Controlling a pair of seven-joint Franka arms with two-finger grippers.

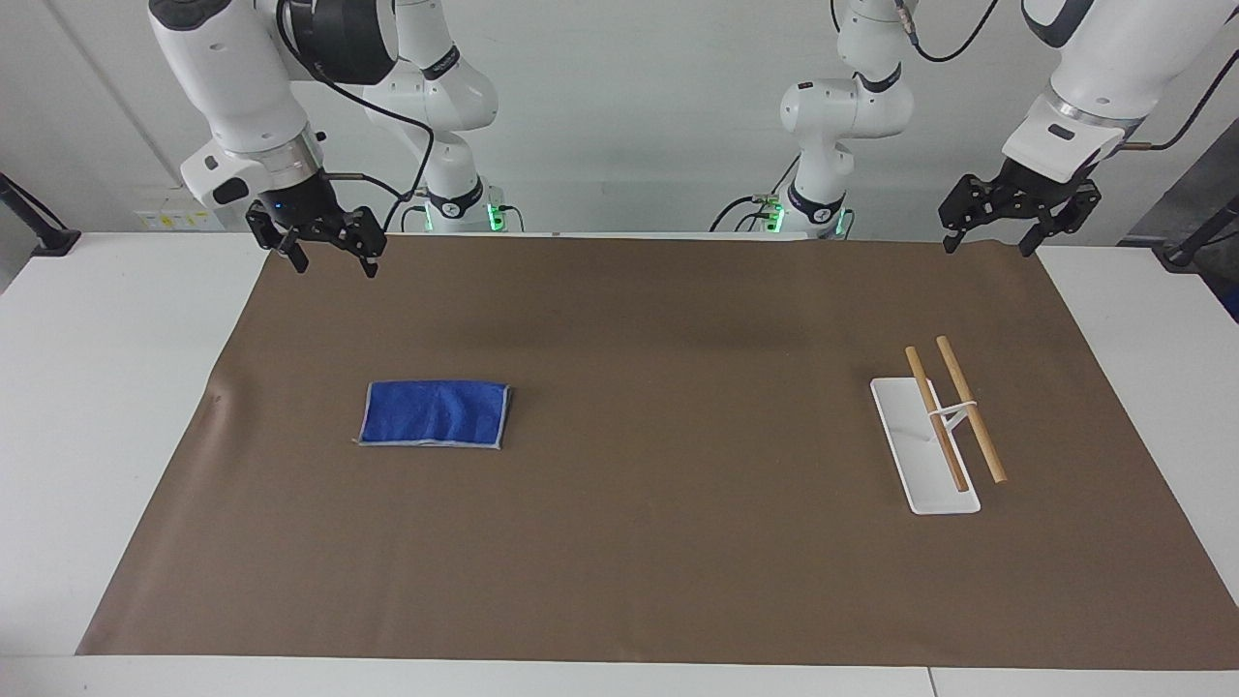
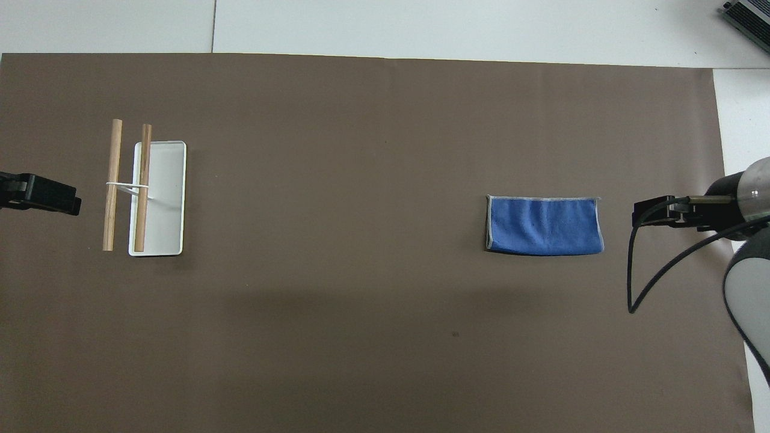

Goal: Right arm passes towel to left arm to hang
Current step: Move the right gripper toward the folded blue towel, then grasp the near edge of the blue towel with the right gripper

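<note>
Hanging over the mat's [image 1: 658, 542] two opposite ends, my right gripper [image 1: 329, 254] and left gripper [image 1: 999, 230] both spread their jaws wide, holding and touching nothing. Toward my right arm's end, the towel [image 1: 435, 413] lies flat, long axis running across the table toward the rack [image 1: 924, 455].

Royal-blue towel [image 1: 435, 413], grey-edged; brown mat [image 1: 658, 542].

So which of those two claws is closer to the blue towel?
Right. The right gripper hangs open near the towel; the left gripper waits open over the rack's end.
</note>
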